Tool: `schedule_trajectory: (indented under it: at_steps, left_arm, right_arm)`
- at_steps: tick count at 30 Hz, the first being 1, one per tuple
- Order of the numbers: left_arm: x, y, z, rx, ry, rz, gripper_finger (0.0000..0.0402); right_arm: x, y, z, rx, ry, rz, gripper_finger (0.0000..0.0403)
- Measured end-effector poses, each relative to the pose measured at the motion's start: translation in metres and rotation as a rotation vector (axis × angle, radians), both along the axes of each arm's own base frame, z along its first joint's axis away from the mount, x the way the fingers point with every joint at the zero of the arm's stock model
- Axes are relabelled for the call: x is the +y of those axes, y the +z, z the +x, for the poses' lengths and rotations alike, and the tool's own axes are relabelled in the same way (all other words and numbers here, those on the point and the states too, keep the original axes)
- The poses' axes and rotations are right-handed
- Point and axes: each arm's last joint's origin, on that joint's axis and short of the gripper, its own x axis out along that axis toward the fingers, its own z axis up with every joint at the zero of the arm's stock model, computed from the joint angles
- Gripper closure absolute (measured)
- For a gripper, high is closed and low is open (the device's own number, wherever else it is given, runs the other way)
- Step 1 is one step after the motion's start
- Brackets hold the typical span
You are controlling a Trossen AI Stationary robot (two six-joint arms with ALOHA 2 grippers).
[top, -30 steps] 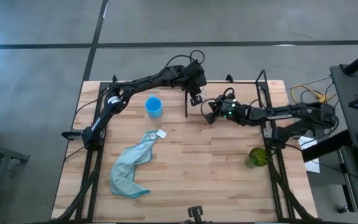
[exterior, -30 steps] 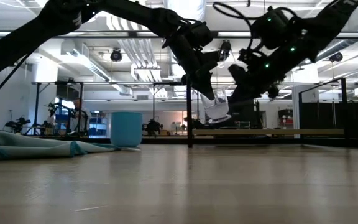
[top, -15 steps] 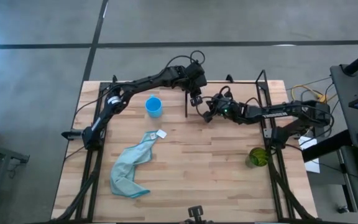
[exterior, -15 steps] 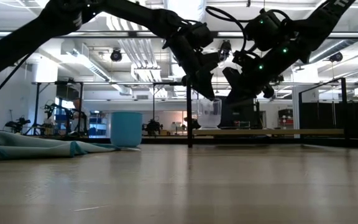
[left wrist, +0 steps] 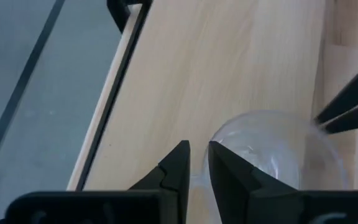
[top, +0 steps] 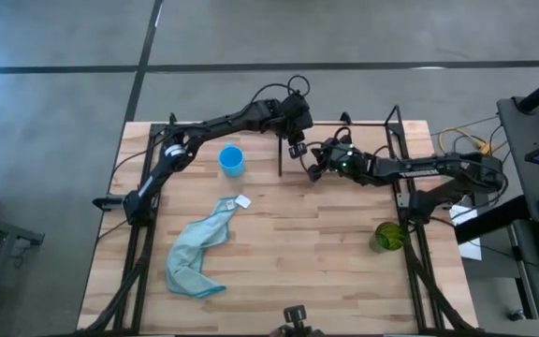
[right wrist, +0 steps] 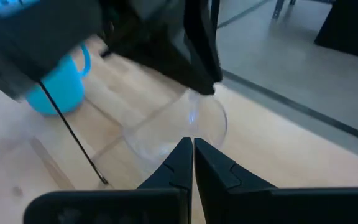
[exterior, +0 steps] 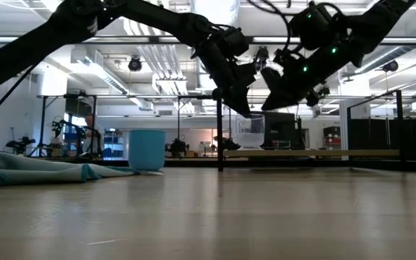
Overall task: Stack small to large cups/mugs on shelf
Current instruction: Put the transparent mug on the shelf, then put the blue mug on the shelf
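Note:
The small clear cup (exterior: pixel 250 133) stands upright with its base on the pale wooden shelf (exterior: pixel 323 153), near the shelf's left end. My left gripper (top: pixel 295 148) reaches down to the cup's rim and is slightly open there. My right gripper (top: pixel 313 163) hovers shut just right of and above the cup, touching nothing; its wrist view shows the cup (right wrist: pixel 179 130) ahead of it. The blue mug (top: pixel 231 159) stands on the tabletop left of the shelf. The olive-green cup (top: pixel 388 236) stands near the table's right edge. My left gripper is slightly open at the clear cup's rim (left wrist: pixel 219 140), on the side toward the table's left, apparently one finger inside and one outside. The fingers come from above, slanting down. The cup stands upright, its base on the shelf board.
A light blue cloth (top: pixel 199 257) lies crumpled on the tabletop at the front left. Thin black rods (top: pixel 280 154) frame the shelf, one upright just left of the cup. The two grippers are close together over the shelf's left end.
My left gripper has lowered the clear cup from lifted and tilted to upright on the shelf board. My right gripper first moved in toward the cup, then rose above it.

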Motion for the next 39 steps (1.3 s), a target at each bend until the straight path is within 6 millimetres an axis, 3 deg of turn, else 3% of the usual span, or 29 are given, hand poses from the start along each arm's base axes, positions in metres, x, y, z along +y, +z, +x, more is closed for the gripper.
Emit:
schedule_trajectory:
  at_steps: [6,10,14,19,25,29,34,39]
  left_arm:
    - [-0.005,0.012,-0.004,-0.008,-0.005,0.006,0.0357]
    - [-0.009,0.030,-0.010,-0.043,0.001,0.031,0.0357]
    - [-0.014,0.057,-0.022,-0.087,0.006,0.057,0.0357]
    - [-0.033,0.108,-0.056,-0.129,-0.001,0.076,0.0357]
    - [-0.065,0.149,-0.112,-0.058,0.019,0.005,0.0357]
    - [-0.077,0.156,-0.136,-0.017,0.077,-0.068,0.0357]
    - [-0.082,0.156,-0.149,-0.002,0.080,-0.075,0.0357]
    - [-0.085,0.152,-0.157,0.023,0.082,-0.085,0.0357]
  right_arm:
    - [0.006,0.029,-0.017,-0.082,0.004,-0.027,0.0394]
    - [0.011,0.047,-0.032,-0.126,0.020,-0.034,0.0394]
    - [0.019,0.065,-0.045,-0.215,0.144,0.003,0.0394]
    - [0.027,0.083,-0.060,-0.332,0.253,0.036,0.0394]
    - [0.032,0.101,-0.078,-0.430,0.262,-0.009,0.0394]
    - [0.036,0.109,-0.086,-0.471,0.303,-0.021,0.0394]
    - [0.038,0.115,-0.086,-0.546,0.376,0.011,0.0394]
    - [0.038,0.137,-0.077,-0.562,0.466,0.026,0.0377]
